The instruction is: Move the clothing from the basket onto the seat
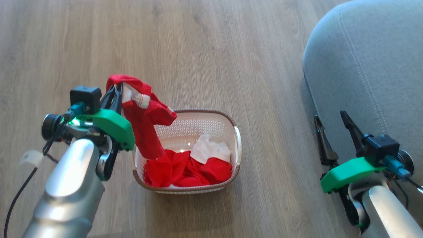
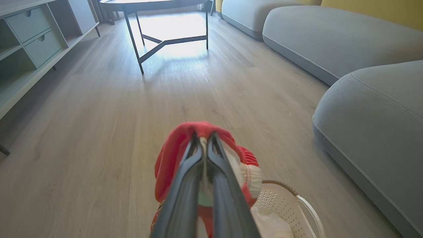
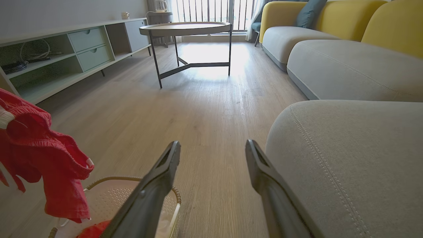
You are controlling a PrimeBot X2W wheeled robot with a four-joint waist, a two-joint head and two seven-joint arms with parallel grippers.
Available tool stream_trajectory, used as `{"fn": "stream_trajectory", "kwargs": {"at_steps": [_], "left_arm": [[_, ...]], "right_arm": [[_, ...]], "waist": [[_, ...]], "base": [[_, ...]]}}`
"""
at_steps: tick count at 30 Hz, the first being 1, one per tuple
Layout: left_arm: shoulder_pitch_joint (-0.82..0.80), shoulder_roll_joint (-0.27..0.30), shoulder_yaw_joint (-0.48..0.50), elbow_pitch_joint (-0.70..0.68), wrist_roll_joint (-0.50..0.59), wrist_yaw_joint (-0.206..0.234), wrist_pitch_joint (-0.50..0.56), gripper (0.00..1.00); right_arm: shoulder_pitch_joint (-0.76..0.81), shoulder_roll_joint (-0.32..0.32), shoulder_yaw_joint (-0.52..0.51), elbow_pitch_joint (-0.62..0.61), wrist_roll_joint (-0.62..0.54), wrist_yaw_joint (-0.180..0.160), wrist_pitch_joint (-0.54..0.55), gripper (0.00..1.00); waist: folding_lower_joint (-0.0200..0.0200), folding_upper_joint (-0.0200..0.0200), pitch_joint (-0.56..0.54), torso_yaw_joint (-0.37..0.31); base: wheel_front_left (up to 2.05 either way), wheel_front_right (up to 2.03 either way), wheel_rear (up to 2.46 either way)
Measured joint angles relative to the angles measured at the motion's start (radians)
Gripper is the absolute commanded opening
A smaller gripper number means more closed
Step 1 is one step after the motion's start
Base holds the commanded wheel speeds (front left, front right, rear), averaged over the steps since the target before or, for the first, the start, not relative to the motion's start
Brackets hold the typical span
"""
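The left jaws pinch a red garment (image 1: pixel 142 119) tight, up over the basket (image 1: pixel 236 138), its end hanging in. More red clothing (image 1: pixel 188 168) lies inside. The grey seat (image 1: pixel 370 66) is off right, beside the wide-open right jaws.

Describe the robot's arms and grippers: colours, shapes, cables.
The left forearm and right forearm are smooth silver-grey tubes. The left gripper and right gripper each have two long, thin dark fingers on a bright green bracket, with a black cube camera and a teal plug. A black cable with a white tag trails from the left wrist.
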Motion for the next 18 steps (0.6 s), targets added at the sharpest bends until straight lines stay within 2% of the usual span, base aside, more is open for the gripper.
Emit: {"fn": "stream_trajectory", "kwargs": {"at_steps": [9,18], "left_arm": [[0.126,0.040,0.014,-0.157,-0.027,0.035,0.071,0.00],[0.174,0.071,0.022,-0.269,-0.037,0.068,0.121,0.00]], "right_arm": [[0.050,-0.022,0.013,0.010,0.011,0.000,0.000,1.00],[0.052,-0.026,0.027,0.010,0.010,0.000,0.000,1.00]], "waist": [[0.0000,0.0000,-0.067,0.014],[0.0000,0.0000,-0.086,0.027]], "base": [[0.00,0.00,0.00],[0.00,0.00,0.00]]}}
